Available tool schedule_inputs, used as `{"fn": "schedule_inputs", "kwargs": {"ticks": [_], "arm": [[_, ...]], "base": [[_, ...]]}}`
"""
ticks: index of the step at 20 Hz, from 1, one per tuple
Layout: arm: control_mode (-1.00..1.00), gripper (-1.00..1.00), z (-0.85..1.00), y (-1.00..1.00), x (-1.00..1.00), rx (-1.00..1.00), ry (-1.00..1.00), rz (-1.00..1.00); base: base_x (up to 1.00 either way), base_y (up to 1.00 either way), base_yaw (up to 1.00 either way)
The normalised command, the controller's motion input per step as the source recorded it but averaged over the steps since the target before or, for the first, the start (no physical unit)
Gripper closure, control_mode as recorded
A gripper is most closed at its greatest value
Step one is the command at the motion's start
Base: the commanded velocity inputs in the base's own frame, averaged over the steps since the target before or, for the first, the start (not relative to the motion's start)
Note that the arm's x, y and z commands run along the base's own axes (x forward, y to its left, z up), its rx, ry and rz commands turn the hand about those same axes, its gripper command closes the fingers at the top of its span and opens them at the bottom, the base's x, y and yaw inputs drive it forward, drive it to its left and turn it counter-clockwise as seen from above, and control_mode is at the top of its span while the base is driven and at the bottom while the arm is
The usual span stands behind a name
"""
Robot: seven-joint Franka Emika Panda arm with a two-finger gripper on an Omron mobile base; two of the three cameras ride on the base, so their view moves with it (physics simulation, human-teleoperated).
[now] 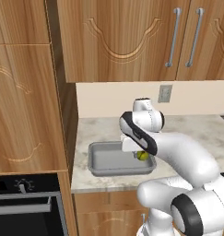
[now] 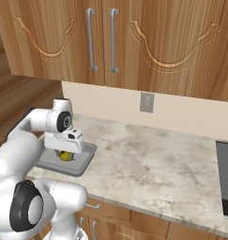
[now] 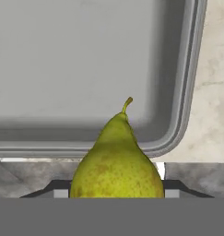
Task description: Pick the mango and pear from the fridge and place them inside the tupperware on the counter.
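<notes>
Two cameras sit behind the arm, left and right, looking down at the same counter (image 1: 196, 131) and tupperware (image 1: 98, 161); a third looks from the hand, very close.

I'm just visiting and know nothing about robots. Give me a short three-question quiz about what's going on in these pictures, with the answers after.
1. True or false: the claw is holding the pear.
2. Multiple choice: what lies directly beneath the pear? A) a toaster B) the tupperware C) an open drawer
3. Fill in: the tupperware sits on the ______, beside the tall wooden cabinet.

Key
1. True. The pear sits between the claw's tips, stem pointing away from the hand.
2. B. The grey tupperware lies below it; the bare floor in the hand view holds no other fruit.
3. Counter, the marbled stone top.
</notes>
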Motion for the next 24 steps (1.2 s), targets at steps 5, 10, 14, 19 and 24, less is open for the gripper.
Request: {"fn": "schedule_inputs", "kwargs": {"ticks": [5, 10, 14, 19, 24], "arm": [[-1.0, 1.0, -0.41, 0.08, 0.5, 0.0, 0.04, 0.0], [-1.0, 1.0, -0.35, 0.1, 0.4, 0.0, 0.0, 0.0], [-1.0, 1.0, -0.37, 0.1, 0.32, 0.0, 0.0, 0.0], [-1.0, 1.0, -0.37, 0.11, 0.29, 0.0, 0.0, 0.0], [-1.0, 1.0, -0.35, 0.09, 0.27, 0.0, 0.0, 0.0]], "base": [[0.0, 0.0, 0.0], [0.0, 0.0, 0.0], [0.0, 0.0, 0.0], [0.0, 0.0, 0.0], [0.0, 0.0, 0.0]]}}
